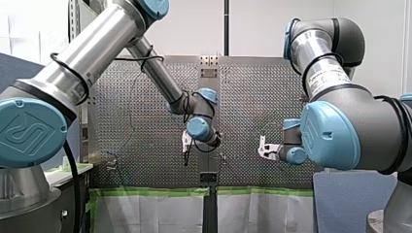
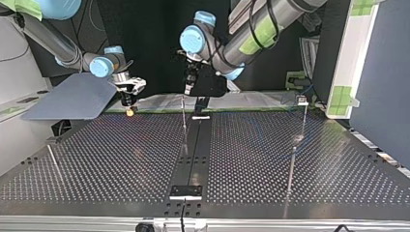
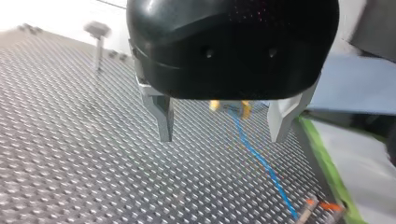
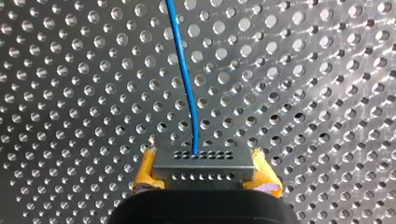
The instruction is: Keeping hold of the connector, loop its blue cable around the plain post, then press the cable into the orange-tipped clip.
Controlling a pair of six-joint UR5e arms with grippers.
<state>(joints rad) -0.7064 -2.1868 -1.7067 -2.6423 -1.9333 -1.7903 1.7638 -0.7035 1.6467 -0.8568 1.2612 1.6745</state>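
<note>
Right claw [image 4: 204,162] clenched the rigid connector [image 4: 203,174], the sound place to hold; its thin cable [image 4: 186,88] ran ahead over the surface [image 4: 70,93], likely light and floppy. Left claw [image 3: 223,127] hung released.

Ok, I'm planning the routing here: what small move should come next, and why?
Probably carry the connector, clamped in my right end effector, toward the thin post near the board's right edge: the blue cable runs nearly straight, around nothing yet.
</note>
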